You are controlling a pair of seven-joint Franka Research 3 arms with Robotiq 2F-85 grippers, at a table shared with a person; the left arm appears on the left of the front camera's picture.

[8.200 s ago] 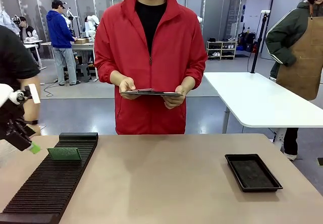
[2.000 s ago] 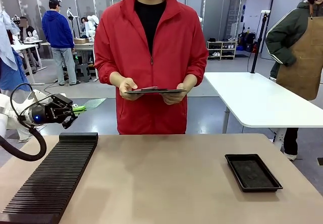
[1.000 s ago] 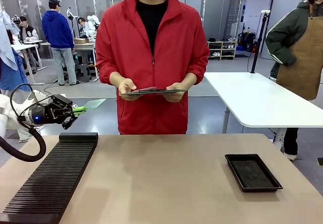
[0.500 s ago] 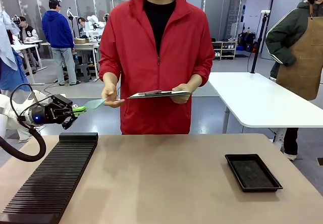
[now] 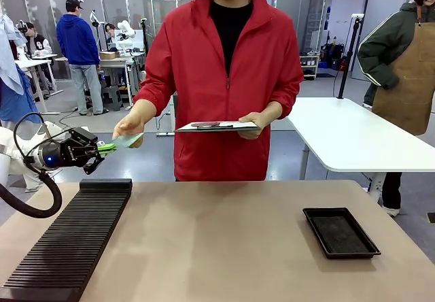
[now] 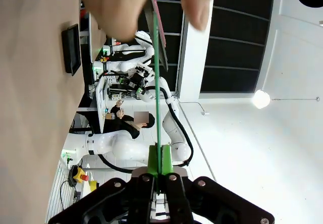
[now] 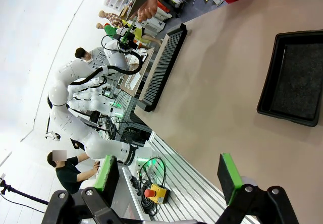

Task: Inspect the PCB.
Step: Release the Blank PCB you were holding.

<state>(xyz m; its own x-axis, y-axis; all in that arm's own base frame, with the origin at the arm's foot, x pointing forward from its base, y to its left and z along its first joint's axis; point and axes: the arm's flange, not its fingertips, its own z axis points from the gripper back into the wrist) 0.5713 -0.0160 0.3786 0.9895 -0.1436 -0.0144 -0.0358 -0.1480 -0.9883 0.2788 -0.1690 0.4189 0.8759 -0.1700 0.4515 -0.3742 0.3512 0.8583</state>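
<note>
One tan worktop (image 5: 224, 247) spans the front view, and a person in a red jacket (image 5: 224, 77) stands behind its far edge. A long black slotted rack (image 5: 68, 247) lies along the worktop's left edge, running from the near left corner up toward the far left corner. A shallow black tray (image 5: 314, 228) sits near the right edge, well apart from the rack.

The person holds a clipboard (image 5: 221, 126) with white paper level at waist height in one hand. The person's other hand (image 5: 130, 125) reaches out toward the robot's left side.

The left gripper (image 5: 105, 147) hangs in the air above the rack's far end, by the worktop's far left corner. It lies roughly level and points toward the person, with its green pads clamped together on one short end of the PCB (image 5: 126, 141). The board lies flat, face up. Its long axis runs straight out from the claw toward the person, and its free end tilts slightly upward. That free end sits at the reaching hand, whose fingers seem to close over it, though the front view is too small to be sure.

From the left wrist the PCB (image 6: 157, 82) shows edge-on as a thin green line rising from the pads to blurred fingers (image 6: 116, 7) on either side of it.

From the right wrist the right gripper (image 7: 167, 173) has its pads wide apart and holds nothing.
</note>
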